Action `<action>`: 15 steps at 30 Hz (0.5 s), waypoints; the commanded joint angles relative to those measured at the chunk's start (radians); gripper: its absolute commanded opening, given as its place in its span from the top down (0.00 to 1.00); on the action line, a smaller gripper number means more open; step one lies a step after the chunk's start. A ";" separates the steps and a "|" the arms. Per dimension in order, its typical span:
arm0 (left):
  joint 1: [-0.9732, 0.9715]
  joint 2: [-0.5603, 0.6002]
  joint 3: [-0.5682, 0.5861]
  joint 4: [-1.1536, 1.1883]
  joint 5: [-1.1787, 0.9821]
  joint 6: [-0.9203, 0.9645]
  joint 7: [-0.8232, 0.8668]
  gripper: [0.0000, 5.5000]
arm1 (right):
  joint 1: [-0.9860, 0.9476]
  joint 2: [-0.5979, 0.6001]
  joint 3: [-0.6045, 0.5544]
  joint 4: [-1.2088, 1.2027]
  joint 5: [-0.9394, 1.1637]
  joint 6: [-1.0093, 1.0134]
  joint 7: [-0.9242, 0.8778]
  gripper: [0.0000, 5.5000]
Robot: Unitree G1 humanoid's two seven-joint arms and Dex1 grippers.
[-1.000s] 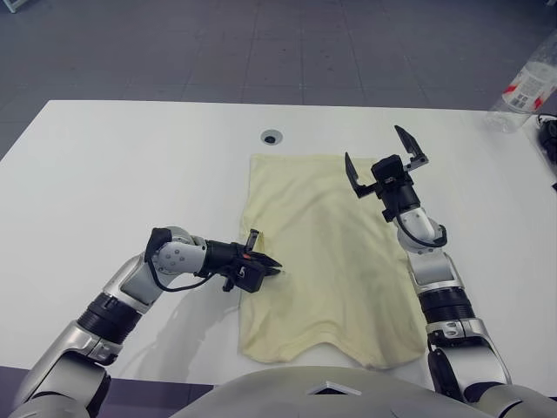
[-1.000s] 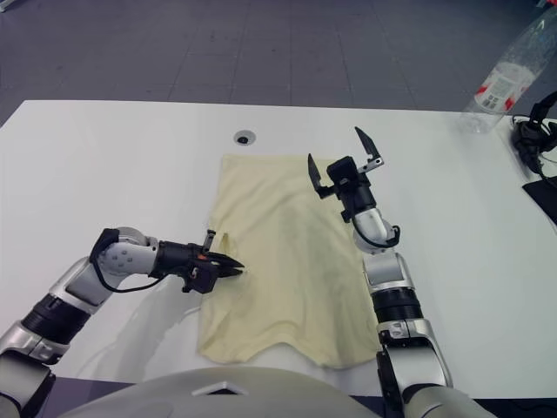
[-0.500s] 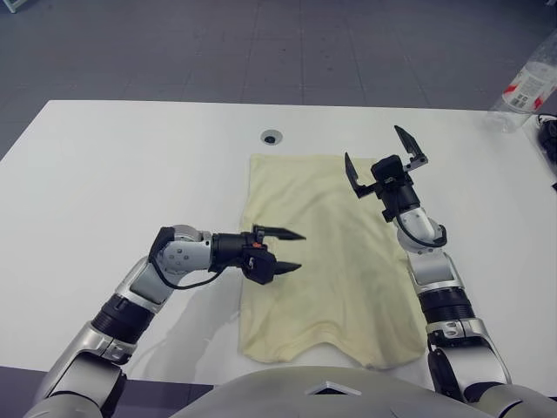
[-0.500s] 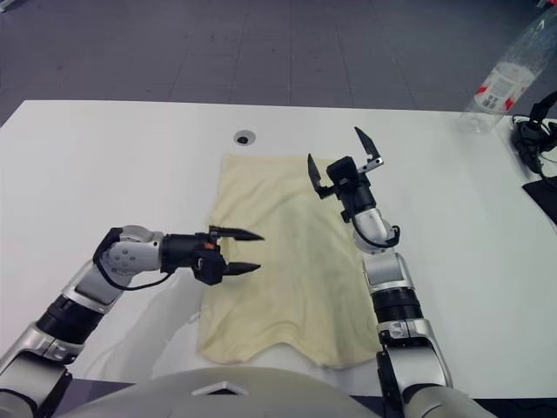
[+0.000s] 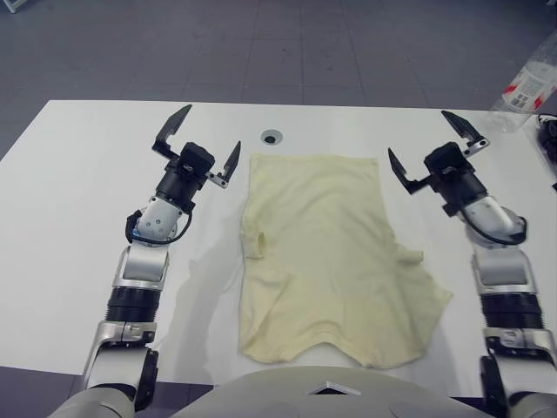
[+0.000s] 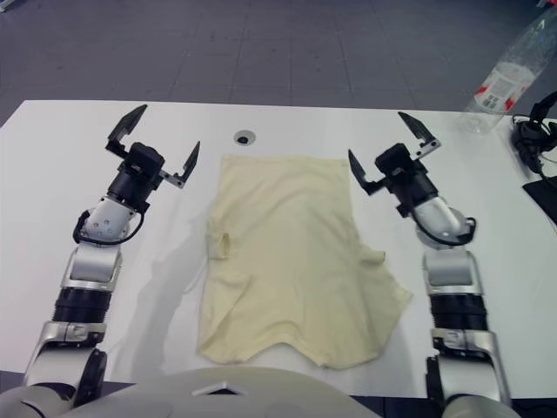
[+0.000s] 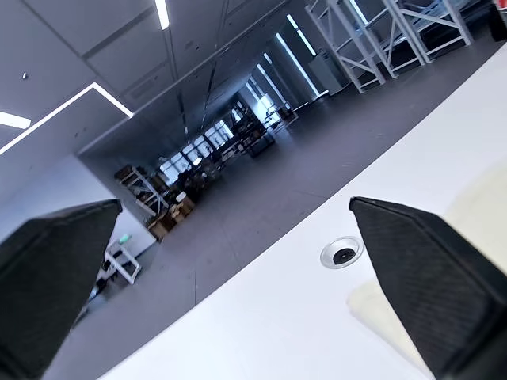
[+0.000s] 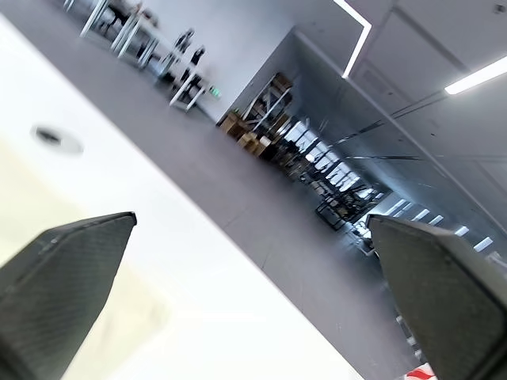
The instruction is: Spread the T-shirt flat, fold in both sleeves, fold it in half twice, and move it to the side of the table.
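Observation:
A pale yellow T-shirt [image 5: 331, 261] lies lengthwise on the white table [image 5: 87, 174], with only its left sleeve tucked in. A small crease sits at its left edge and a flap sticks out on its lower right side. My left gripper [image 5: 214, 125] is raised beside the shirt's far left corner, open, with nothing between its fingers. On the other side, off the far right corner, my right gripper [image 5: 418, 135] also stands open and holds nothing. Both point away from me. The left wrist view catches the shirt's corner [image 7: 475, 214] between its fingers [image 7: 436, 277].
A round cable hole [image 5: 271, 137] sits in the table just beyond the shirt's far left corner. A plastic bottle [image 6: 505, 74] lies at the far right corner, with black headphones [image 6: 533, 131] near the right edge. Bare table stretches on both sides of the shirt.
My left gripper let go of the shirt's left edge, opened and swung up to the far left. My right gripper moved right, off the shirt. The shirt's lower right side is no longer hidden by my right arm.

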 commanded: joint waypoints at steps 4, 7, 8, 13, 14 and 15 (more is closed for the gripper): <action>0.123 -0.065 -0.020 -0.072 -0.002 0.057 0.037 0.02 | 0.279 -0.299 -0.142 -0.078 0.219 -0.002 0.446 0.02; 0.156 -0.076 -0.016 -0.106 0.006 0.078 0.057 0.02 | 0.379 -0.385 -0.178 -0.063 0.244 -0.027 0.589 0.02; 0.166 -0.079 -0.016 -0.119 0.008 0.085 0.061 0.02 | 0.399 -0.409 -0.185 -0.050 0.241 -0.036 0.621 0.02; 0.185 -0.096 -0.013 -0.173 0.008 0.112 0.087 0.02 | 0.461 -0.493 -0.196 0.004 0.203 -0.063 0.734 0.02; 0.184 -0.096 -0.013 -0.177 0.009 0.116 0.091 0.02 | 0.468 -0.505 -0.187 0.014 0.181 -0.075 0.739 0.02; 0.183 -0.096 -0.013 -0.180 0.011 0.119 0.094 0.02 | 0.469 -0.514 -0.175 0.024 0.154 -0.091 0.739 0.02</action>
